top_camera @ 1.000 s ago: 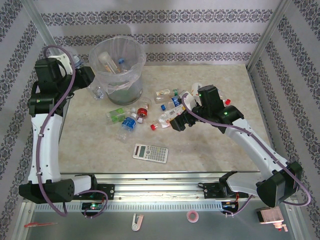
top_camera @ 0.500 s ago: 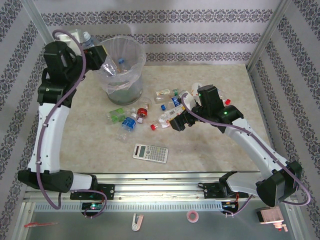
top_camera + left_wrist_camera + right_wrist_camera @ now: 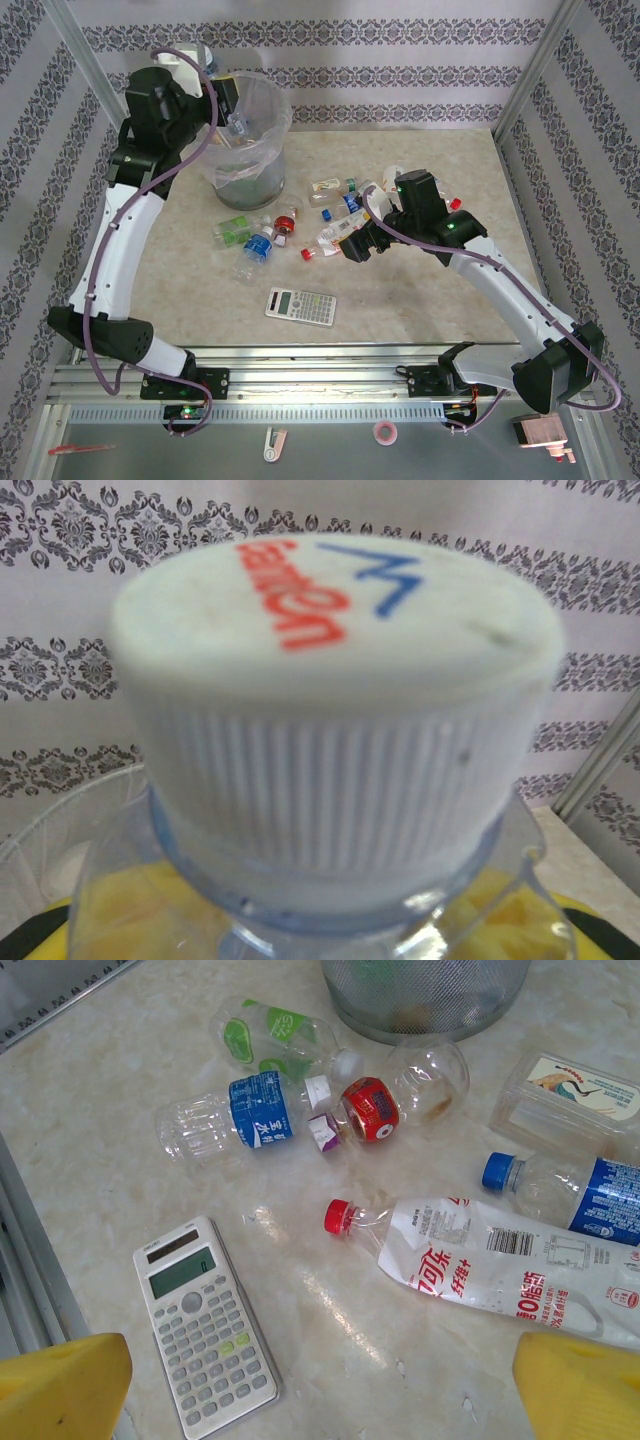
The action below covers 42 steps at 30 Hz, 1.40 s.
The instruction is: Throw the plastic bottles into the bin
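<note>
Now our left gripper pinches a white-capped bottle above the bin while our right gripper gapes over the bottles on the table: light, slick, crushable, so we'd take them mid-body.

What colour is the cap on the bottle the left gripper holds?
White cap with red and blue print; left wrist view shows it best.

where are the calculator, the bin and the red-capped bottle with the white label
calculator [image 3: 208,1335], right wrist view, on its keypad
bin [image 3: 255,180], top external view, on its grey side wall
red-capped bottle [image 3: 485,1272], right wrist view, on its white label
</note>
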### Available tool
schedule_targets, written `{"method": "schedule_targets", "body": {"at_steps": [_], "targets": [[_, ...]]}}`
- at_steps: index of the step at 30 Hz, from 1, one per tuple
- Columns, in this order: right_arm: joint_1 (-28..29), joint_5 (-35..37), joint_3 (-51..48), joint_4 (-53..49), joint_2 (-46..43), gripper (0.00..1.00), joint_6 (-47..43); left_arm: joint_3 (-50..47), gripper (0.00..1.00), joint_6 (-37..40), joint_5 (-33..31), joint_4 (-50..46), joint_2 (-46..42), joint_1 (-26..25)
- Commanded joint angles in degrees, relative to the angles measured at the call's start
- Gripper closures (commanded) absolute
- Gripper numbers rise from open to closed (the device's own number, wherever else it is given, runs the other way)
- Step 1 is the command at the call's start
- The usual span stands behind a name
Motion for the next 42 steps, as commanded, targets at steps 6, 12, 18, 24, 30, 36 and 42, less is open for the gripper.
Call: {"method": "schedule_targets", "body": {"at_steps": [6, 12, 18, 24, 30, 36, 42], "targets": [[0.7, 0.6, 1.7, -0.5, -0.3, 0.02, -0.6, 3.0, 0.69, 4.9, -3.6, 10.0, 2.3, -0.6], [0.7, 0.9, 2.1, -0.7, 0.2, 0.02, -0.9, 2.7, 0.70, 4.7, -3.5, 20.2, 2.4, -0.7], [0.5, 1.2, 2.2, -0.7, 0.5, 0.02, -1.1, -2.4, 0.76, 4.3, -4.8, 35.4, 1.0, -0.7], [0.2, 1.3, 2.2, -0.6, 0.6, 0.02, -1.4, -2.4, 0.77, 4.7, -5.6, 38.5, 2.4, -0.7], [-0.1, 1.2, 2.4, -0.7, 0.7, 0.02, -1.5, 11.3, 0.63, 2.1, -3.0, 14.2, 12.7, 0.0], [-1.0, 1.7, 2.7, -1.2, -0.2, 0.02, -1.1, 29.7, 0.23, 0.3, -2.3, -16.4, 29.2, 0.3], [-2.9, 1.9, 1.5, -1.1, -2.1, 0.02, 0.6, 38.1, 0.00, -4.1, 1.2, -20.2, 32.0, 0.3]]}}
